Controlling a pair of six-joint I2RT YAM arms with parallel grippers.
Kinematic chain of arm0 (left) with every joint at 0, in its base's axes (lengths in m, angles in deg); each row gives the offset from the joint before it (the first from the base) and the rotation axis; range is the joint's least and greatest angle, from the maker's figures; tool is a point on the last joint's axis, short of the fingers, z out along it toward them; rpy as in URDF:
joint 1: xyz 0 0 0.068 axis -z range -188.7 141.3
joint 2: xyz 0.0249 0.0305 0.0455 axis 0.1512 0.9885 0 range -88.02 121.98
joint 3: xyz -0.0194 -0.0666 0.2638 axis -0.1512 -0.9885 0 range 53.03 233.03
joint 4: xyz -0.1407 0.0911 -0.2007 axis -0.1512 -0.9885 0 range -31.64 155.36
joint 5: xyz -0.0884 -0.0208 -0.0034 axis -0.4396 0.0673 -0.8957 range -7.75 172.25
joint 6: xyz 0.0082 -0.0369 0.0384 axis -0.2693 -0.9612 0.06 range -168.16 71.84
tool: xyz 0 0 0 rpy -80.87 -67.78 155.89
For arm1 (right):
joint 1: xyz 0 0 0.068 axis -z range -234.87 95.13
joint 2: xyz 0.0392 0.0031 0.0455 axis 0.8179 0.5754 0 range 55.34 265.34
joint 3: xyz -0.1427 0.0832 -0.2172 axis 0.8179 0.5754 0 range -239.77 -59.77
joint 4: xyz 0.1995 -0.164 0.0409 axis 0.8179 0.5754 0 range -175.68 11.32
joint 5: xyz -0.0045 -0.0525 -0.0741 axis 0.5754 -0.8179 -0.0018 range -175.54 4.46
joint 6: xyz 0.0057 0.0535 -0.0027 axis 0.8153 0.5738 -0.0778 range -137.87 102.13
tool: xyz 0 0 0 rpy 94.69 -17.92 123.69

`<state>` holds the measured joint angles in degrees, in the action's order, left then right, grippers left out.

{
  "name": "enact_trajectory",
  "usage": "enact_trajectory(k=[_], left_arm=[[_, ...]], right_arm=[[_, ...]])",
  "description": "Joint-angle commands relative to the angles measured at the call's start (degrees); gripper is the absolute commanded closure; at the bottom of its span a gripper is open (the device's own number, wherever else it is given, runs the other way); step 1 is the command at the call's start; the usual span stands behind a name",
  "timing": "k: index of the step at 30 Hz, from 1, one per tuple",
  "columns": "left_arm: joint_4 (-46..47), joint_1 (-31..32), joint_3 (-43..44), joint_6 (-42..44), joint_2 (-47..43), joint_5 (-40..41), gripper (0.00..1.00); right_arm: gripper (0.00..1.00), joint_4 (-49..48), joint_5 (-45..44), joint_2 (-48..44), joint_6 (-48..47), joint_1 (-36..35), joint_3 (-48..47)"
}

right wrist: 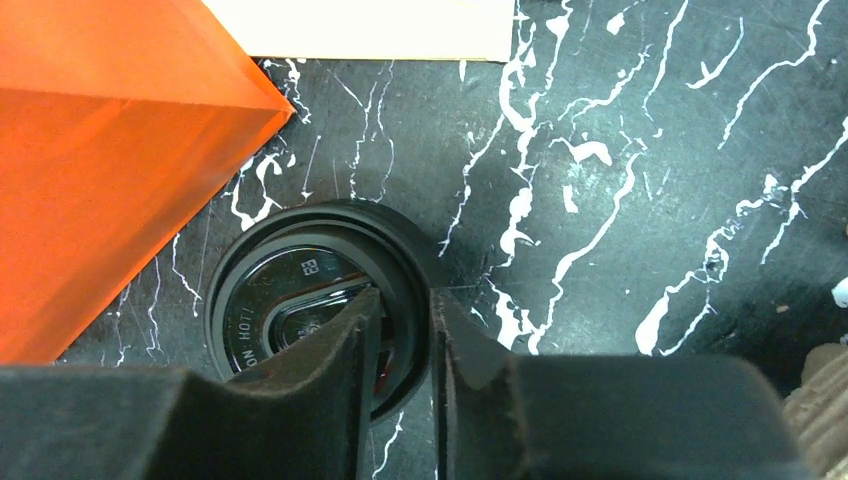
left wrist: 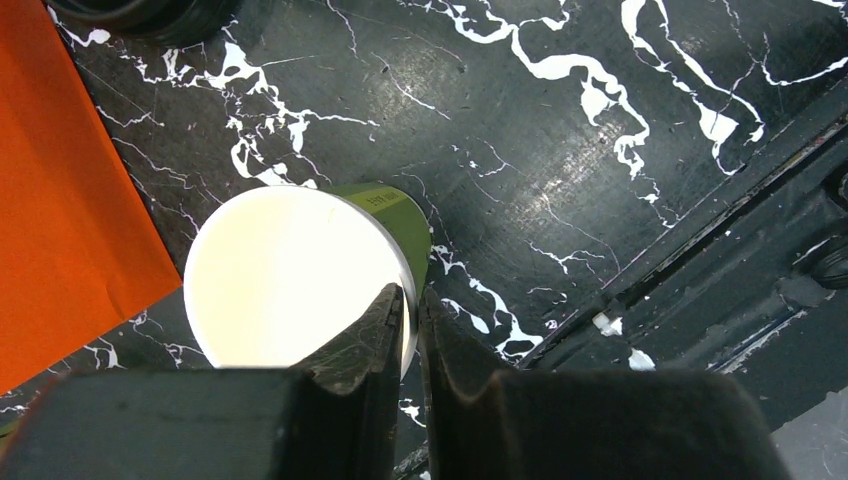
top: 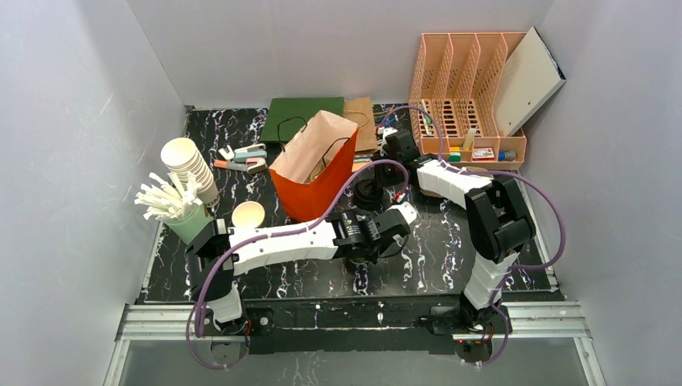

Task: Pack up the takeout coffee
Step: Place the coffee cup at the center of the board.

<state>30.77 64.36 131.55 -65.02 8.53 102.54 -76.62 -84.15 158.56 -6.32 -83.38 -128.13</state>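
text 1: round black plastic lid, raised letters "ON HOT!" are showing along its left rim | text 2: a small raised mark further in is staying unreadable | text 3: lidless dark green paper cup, tiny print is showing near its rim, illegible

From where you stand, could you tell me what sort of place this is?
Probably a robot test cell staged as a takeout coffee counter: plain grey walls, a stack of white paper cups and an open orange paper bag.
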Motion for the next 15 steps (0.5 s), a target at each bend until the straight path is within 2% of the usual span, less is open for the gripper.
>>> enact_trajectory(k=[1, 5, 8, 15], left_arm=[[0.2, -0.5, 0.7, 0.8, -2.2, 1.0, 0.89], [0.1, -0.6, 0.5, 0.9, -1.7, 0.5, 0.87], [0.1, -0.6, 0.5, 0.6, -1.8, -0.3, 0.80], [-0.9, -0.7, 2.4, 0.8, -2.8, 0.1, 0.66]], right_arm=[[0.69, -0.1, 1.1, 1.9, -1.3, 0.3, -3.6], [0.74, 0.5, 2.1, 3.0, -1.3, 0.3, -4.7], [0.77, 1.0, 2.3, 2.7, -1.3, 0.3, -4.9], [0.77, 2.2, 1.5, -0.6, -1.6, 0.3, -4.7]])
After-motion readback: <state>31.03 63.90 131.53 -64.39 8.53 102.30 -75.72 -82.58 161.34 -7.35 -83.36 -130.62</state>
